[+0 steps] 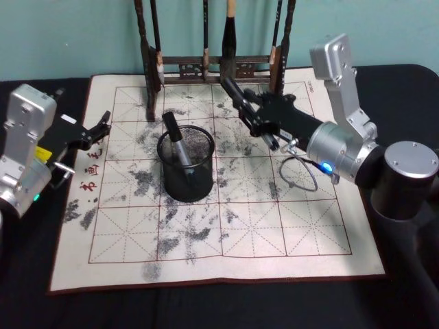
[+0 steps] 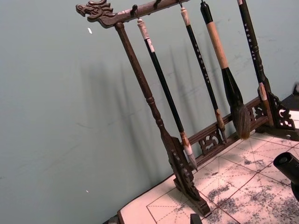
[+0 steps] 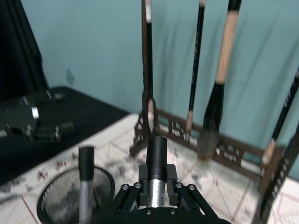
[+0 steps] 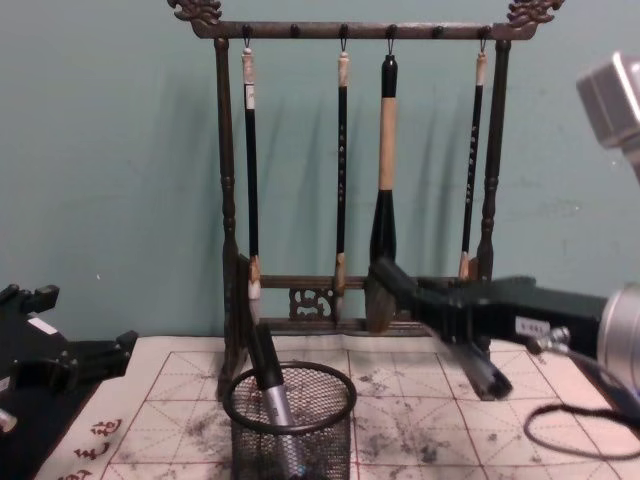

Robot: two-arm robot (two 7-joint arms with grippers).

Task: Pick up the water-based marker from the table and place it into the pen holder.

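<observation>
a round black mesh pen holder (image 1: pixel 186 164) stands upright on the table (image 1: pixel 206 308), mid-cloth. one marker (image 1: pixel 175 140), grey body and black cap, leans inside it, cap up. a second marker (image 3: pixel 156 156) sits clamped in the right gripper (image 3: pixel 157 185), above the cloth, right of the holder.

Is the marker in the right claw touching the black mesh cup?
Apart. Head view: the black-capped marker, shut in the right gripper, hangs right of the black wire-mesh pen holder, gridded cloth showing between.
</observation>
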